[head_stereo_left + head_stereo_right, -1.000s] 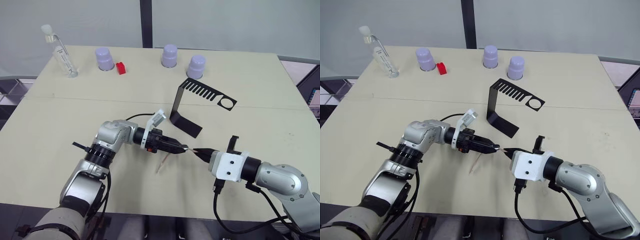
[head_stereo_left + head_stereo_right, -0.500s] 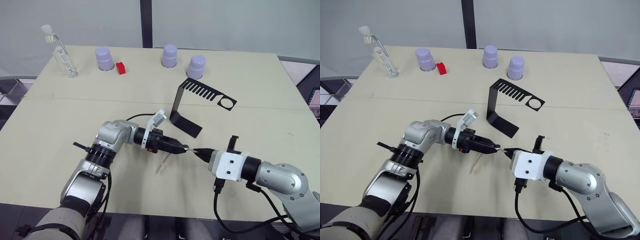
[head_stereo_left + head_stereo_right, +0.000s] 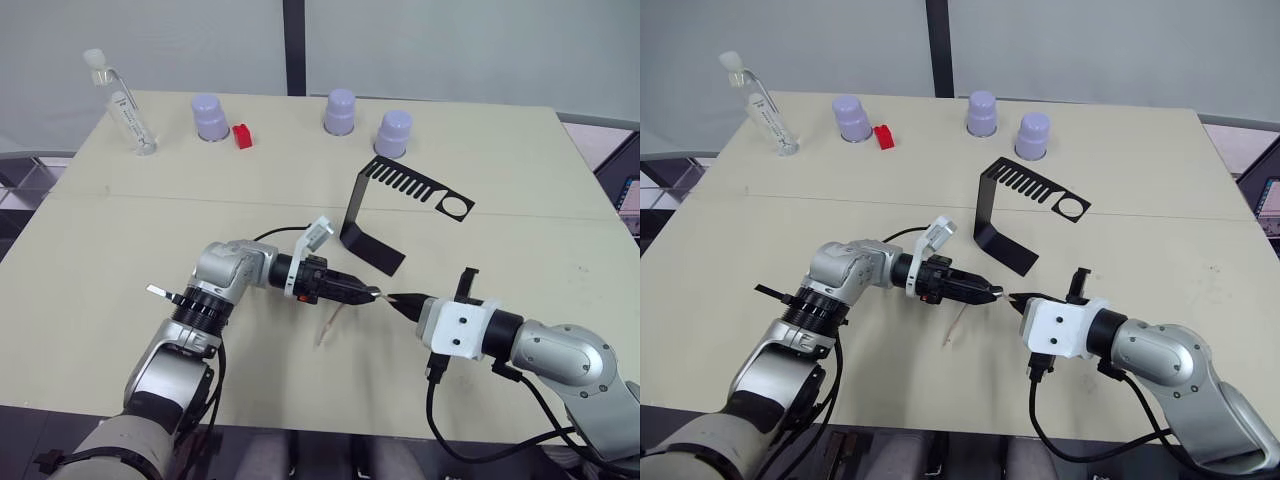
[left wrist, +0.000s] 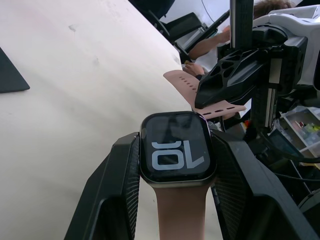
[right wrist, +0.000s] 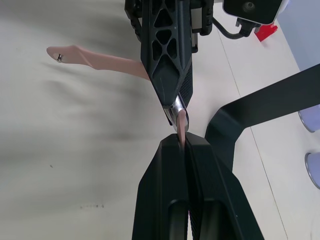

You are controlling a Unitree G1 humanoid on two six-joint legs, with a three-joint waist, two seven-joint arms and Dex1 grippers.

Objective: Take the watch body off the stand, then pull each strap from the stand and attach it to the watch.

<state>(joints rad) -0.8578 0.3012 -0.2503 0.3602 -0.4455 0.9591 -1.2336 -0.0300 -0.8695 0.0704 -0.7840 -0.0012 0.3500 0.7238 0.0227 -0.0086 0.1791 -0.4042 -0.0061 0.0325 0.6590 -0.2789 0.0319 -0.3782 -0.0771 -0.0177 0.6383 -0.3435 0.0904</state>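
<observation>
Almost nothing has shifted over the last second: both arms stay locked tip to tip low over the pale tabletop (image 3: 520,230), with only a slight creep of the left arm, so the second strap is still being worked into place rather than seated.

Nearest, the right gripper (image 5: 183,145) has its black fingers pressed together on the thin edge of a pink-tan strap (image 4: 220,107), a soft, matte rubbery band with small holes. It meets the left gripper (image 3: 368,294) head on.

The left gripper's ribbed fingers (image 4: 122,175) are closed on either side of the watch body (image 4: 177,152), a glossy black rounded square whose screen shows light digits. A first strap (image 5: 100,60) already hangs from its near edge and trails to the tabletop, ending in a small metal stud. Whether the second strap's end has entered the watch's slot is hard to judge; it appears to sit just at the edge.

Beyond, the stand (image 3: 385,205), a bent black sheet-metal bracket with comb slots and a round hole, sits empty and well apart.
</observation>
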